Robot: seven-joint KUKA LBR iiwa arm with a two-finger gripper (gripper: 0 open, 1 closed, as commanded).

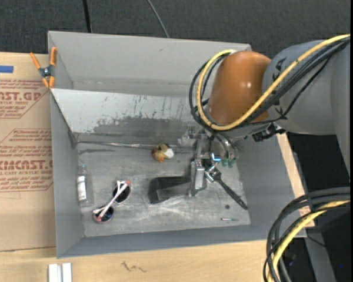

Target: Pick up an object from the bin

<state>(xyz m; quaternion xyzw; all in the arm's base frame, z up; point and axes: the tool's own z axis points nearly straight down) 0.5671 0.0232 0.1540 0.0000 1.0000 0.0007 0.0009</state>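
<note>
One black, wedge-like block [167, 188] lies on the floor of the grey bin [65, 128], a little right of centre and toward the near wall, with its long side running left to right. Your gripper [196, 184] stands at the right end of this block and points down at it. Its metal tip either meets the block's upper edge or sits just beside it; you cannot tell which from this angle. You also cannot tell how far the gripper is open, or whether it has hold of the block.

Just right of the gripper, a thin black rod [230, 192] slants toward the near right corner. A small pale sliver [226, 219] lies near that rod's lower end, close to the near wall.

Behind the block and apart from it, a small yellow-and-white lump [162, 153] rests near the foot of the back wall. A thin grey rod [117, 145] lies along that foot, reaching from the left side almost to the lump.

Left of the block and well apart from it you have white-framed sunglasses [113, 201] with red trim, lying at a slant. Further left, beside the left wall, lies a small clear vial [81, 188].

Above the gripper, the wrist carries an orange cover [238, 87] with yellow-and-black cables [200, 98] looped round it.
</note>
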